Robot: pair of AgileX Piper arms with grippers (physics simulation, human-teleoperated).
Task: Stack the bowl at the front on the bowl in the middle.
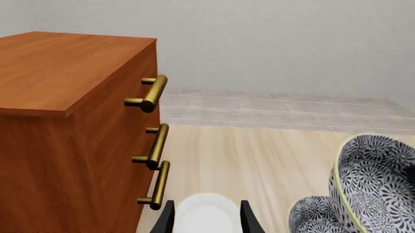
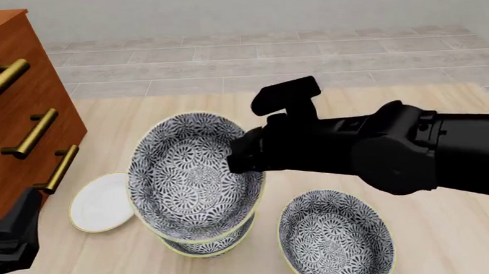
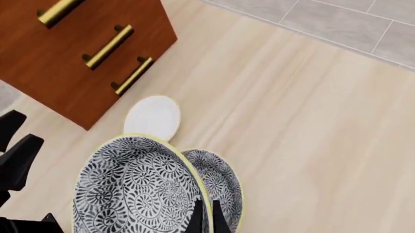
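Observation:
My right gripper (image 2: pixel 239 161) is shut on the rim of the bowl at the front (image 2: pixel 192 176), a floral grey-and-white bowl with a pale yellow rim. It hangs tilted just above the bowl in the middle (image 2: pixel 209 245), which has the same pattern and rests on the table. The right wrist view shows the fingers (image 3: pixel 198 218) pinching the lifted bowl's rim (image 3: pixel 133 187), with the lower bowl (image 3: pixel 220 180) behind it. My left gripper (image 2: pixel 18 236) stands open and empty at the near left; in its own view both bowls (image 1: pixel 376 179) (image 1: pixel 314 213) sit off to one side.
A third bowl of the same pattern (image 2: pixel 336 241) sits at the front right. Left of the bowls lies a small white plate (image 2: pixel 99 202). A wooden drawer cabinet (image 2: pixel 19 79) with brass handles fills the left side. Beyond the wooden tabletop the floor is tiled.

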